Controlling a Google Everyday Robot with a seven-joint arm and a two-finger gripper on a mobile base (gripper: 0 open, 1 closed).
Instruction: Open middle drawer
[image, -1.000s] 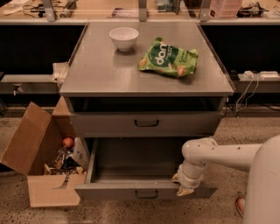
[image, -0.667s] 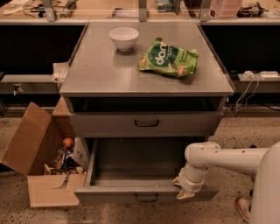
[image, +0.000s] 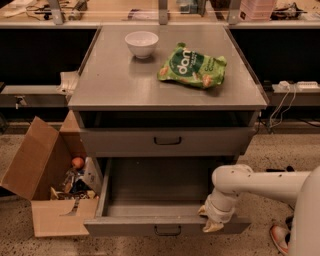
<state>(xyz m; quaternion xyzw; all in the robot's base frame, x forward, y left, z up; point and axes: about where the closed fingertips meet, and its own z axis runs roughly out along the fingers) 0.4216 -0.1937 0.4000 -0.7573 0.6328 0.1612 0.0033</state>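
Camera view: gripper (image: 209, 220) at front-right edge of pulled-out middle drawer (image: 129, 228).

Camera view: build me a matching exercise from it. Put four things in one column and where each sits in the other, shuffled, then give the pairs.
Things:
1. white bowl
2. green snack bag
3. cardboard box
4. gripper

Places:
A. on the floor, at the far left
B. at the front right corner of the pulled-out middle drawer
C. at the back of the cabinet top, left of centre
D. on the cabinet top, to the right of the bowl

Pairs: 1-C, 2-D, 3-A, 4-B
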